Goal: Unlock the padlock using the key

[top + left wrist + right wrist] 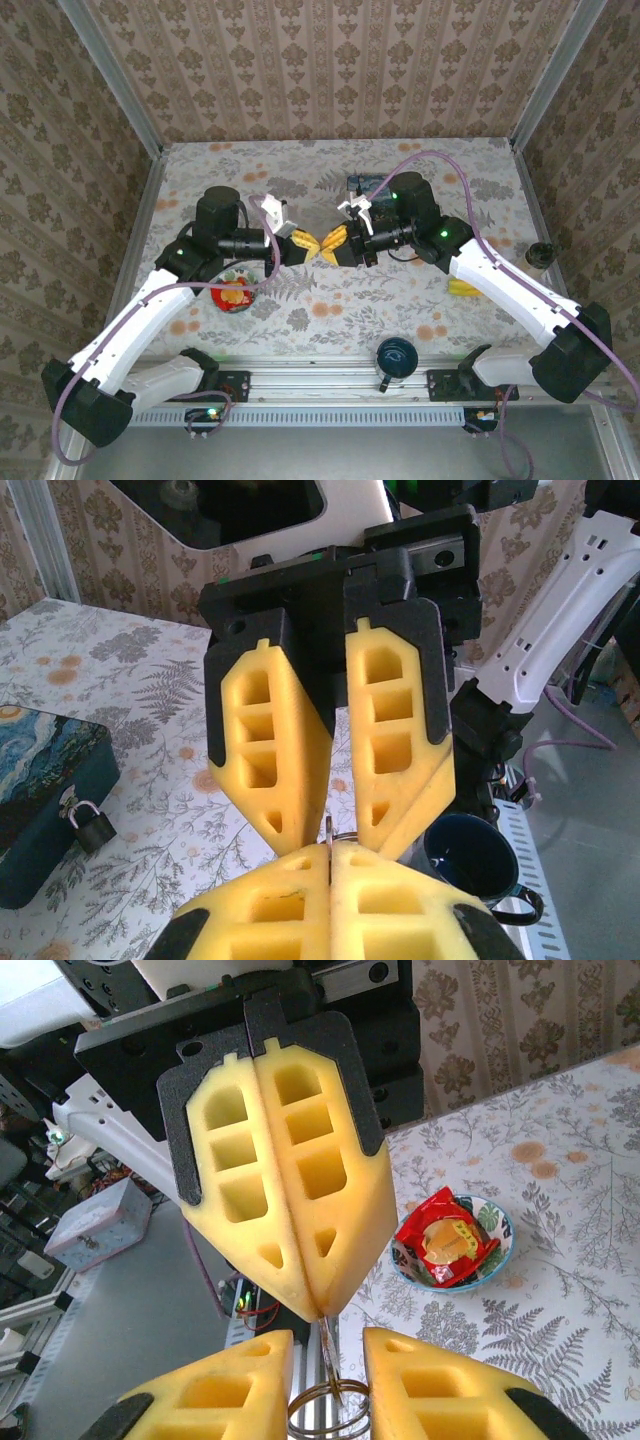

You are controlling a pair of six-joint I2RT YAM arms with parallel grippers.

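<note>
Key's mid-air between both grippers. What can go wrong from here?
1. The left gripper pinches just the end of the key; it could slip and drop.
2. The right gripper straddles the ring, not the key; grabbed there, the key would dangle.
3. The padlock hangs on a tin nobody holds; it may slide.

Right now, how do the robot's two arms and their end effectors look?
The left arm and right arm have white shells and black joints, each with a purple cable looping along it. The left end effector and right end effector each carry two yellow, wedge-shaped fingers with rectangular hollows, backed by black plates.
</note>
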